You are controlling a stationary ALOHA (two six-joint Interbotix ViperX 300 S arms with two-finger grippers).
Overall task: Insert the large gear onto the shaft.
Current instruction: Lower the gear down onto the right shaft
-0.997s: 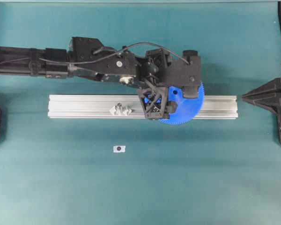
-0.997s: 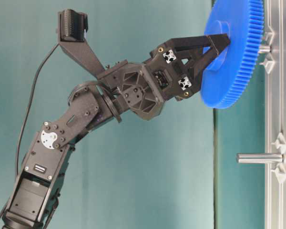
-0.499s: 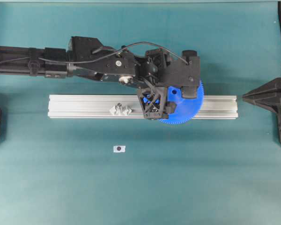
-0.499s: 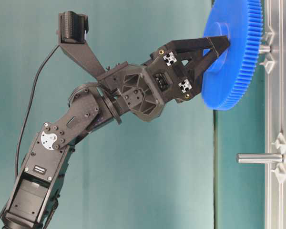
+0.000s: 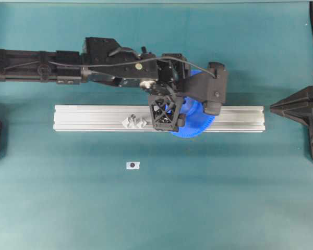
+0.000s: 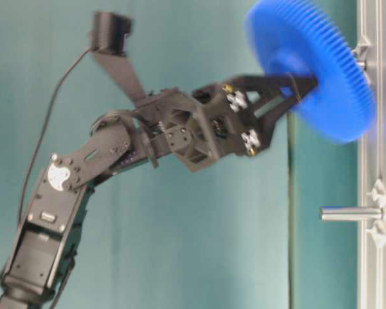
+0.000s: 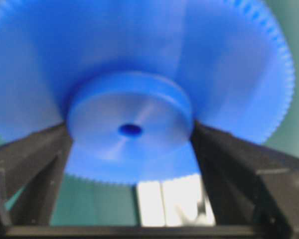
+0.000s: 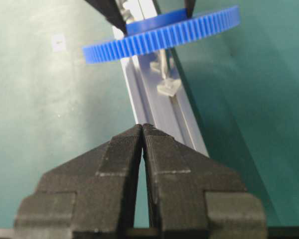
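On the teal table (image 5: 68, 208) lies the aluminium rail (image 5: 94, 119). Above its right half the large gear (image 6: 309, 67) hangs tilted, its hub clamped in the left pincer (image 6: 302, 82). Level it, centre its hole over the shaft (image 8: 163, 64), then press straight. The right pincer (image 8: 142, 130) stays closed, empty.

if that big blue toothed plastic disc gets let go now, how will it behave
The big blue toothed plastic disc looks stiff, keeping flat though gripped only at its hub. Probably light. Round-rimmed, it may roll if it lands on edge; tilted over the thin metal pin, it could slide off.
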